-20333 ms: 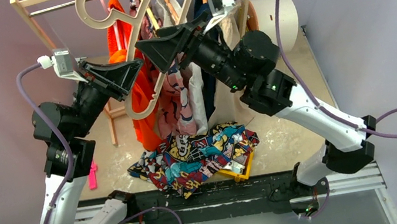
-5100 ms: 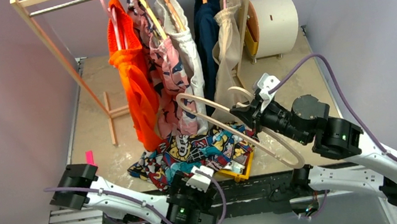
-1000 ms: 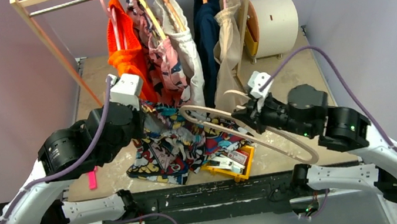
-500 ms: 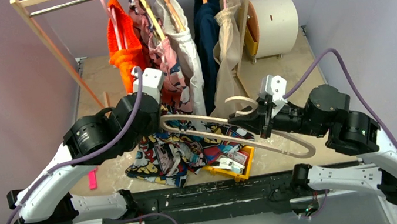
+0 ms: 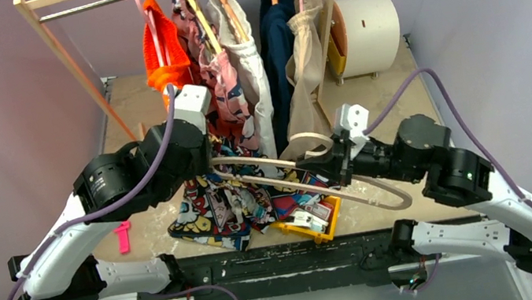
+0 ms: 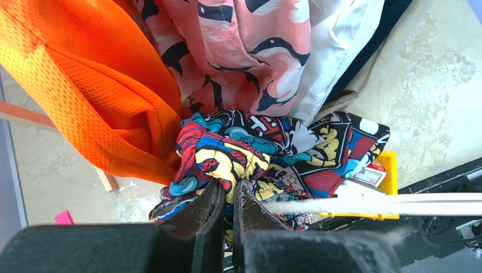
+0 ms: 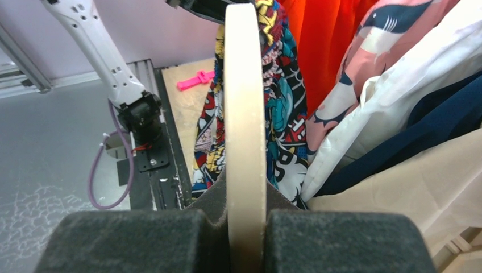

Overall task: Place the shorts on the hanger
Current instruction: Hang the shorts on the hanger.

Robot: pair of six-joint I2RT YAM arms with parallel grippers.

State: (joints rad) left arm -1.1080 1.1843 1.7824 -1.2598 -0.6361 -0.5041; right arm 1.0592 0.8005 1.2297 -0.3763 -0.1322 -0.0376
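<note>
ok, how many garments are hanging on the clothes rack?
5, left to right: orange mesh garment, pink patterned garment, white garment, navy garment, beige garment. Others may hide between.

Bright, even, diffuse light; faint soft shadows on worktop (image 5: 389, 92); hanger (image 7: 245, 85) blurred close to right wrist camera.

The left arm (image 5: 61, 236) rises from its base with the elbow bent and leans in to the hanger's (image 7: 245, 85) left end. Its wrist is tipped downward, and the left tool (image 6: 227, 190) has its jaws pinched together on a fold of the shorts (image 6: 227, 159). The right arm (image 5: 492, 196) folds low, with the forearm nearly level and reaching leftward. The right tool (image 7: 245, 190) is clamped on the hanger's rim near its hook end, well apart from the left tool.
</note>
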